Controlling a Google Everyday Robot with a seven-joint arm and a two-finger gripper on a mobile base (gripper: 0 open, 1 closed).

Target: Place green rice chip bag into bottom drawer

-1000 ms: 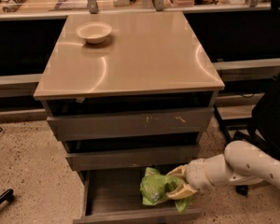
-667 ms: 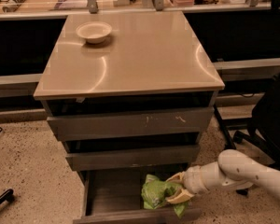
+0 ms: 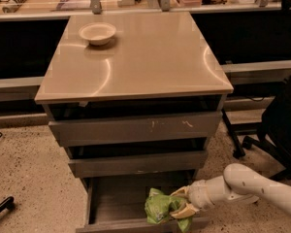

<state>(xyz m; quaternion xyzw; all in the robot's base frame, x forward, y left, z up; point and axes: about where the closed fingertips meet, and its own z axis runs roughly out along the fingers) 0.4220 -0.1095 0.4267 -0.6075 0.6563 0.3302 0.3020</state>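
Note:
The green rice chip bag (image 3: 160, 208) is a crumpled lime-green foil bag held above the open bottom drawer (image 3: 116, 198), towards its front right. My gripper (image 3: 181, 203) comes in from the right on a white arm and is shut on the bag's right side, one cream finger (image 3: 180, 192) above it and one below. The bag hangs over the drawer, overlapping the drawer's front wall (image 3: 136, 225) in view.
The middle drawer (image 3: 136, 163) and the scratched top drawer (image 3: 136, 128) stick out slightly above. A cream bowl (image 3: 97, 33) stands on the tan cabinet top (image 3: 150, 57). A black office chair (image 3: 276, 125) stands at the right. A dark object (image 3: 0, 208) lies on the floor at the left.
My gripper and the bag have moved down and a little left, closer to the bottom drawer. The arm has dropped lower.

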